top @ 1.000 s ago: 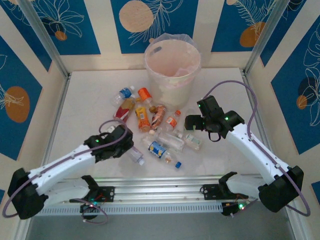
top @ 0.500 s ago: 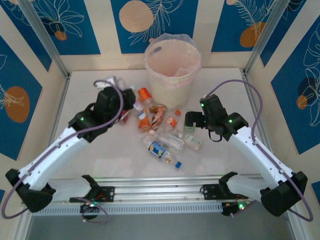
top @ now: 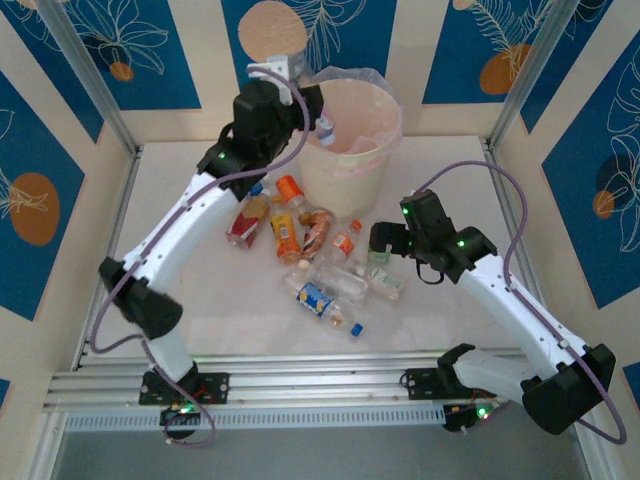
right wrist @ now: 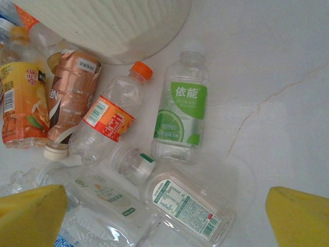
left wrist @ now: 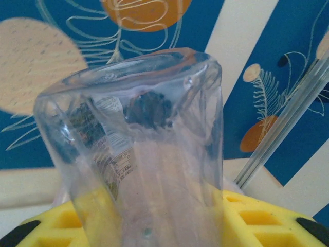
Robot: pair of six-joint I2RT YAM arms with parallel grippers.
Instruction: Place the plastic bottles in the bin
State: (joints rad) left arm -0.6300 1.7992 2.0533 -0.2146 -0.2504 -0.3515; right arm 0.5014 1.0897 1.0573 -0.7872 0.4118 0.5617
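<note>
My left gripper (top: 314, 112) is raised at the left rim of the bin (top: 350, 165), a cream bucket lined with a pinkish bag. It is shut on a clear plastic bottle (top: 325, 127), and that bottle (left wrist: 144, 154) stands between the yellow pads (left wrist: 257, 221) in the left wrist view. Several more plastic bottles (top: 315, 245) lie in a heap on the table in front of the bin. My right gripper (top: 383, 247) hovers open over the heap's right side. Under it lie a green-labelled bottle (right wrist: 182, 103), an orange-labelled one (right wrist: 105, 121) and a flat clear one (right wrist: 187, 208).
A blue-capped bottle lies near the front of the heap. Aluminium posts (top: 90, 75) and patterned walls close in the white table (top: 180, 260). A metal rail (top: 320, 385) runs along the near edge. The bin wall (right wrist: 103, 25) stands just beyond the right gripper's bottles.
My left arm has swung from the front left of the heap up and back to the bin's rim, carrying the clear bottle. The right arm has barely moved.
</note>
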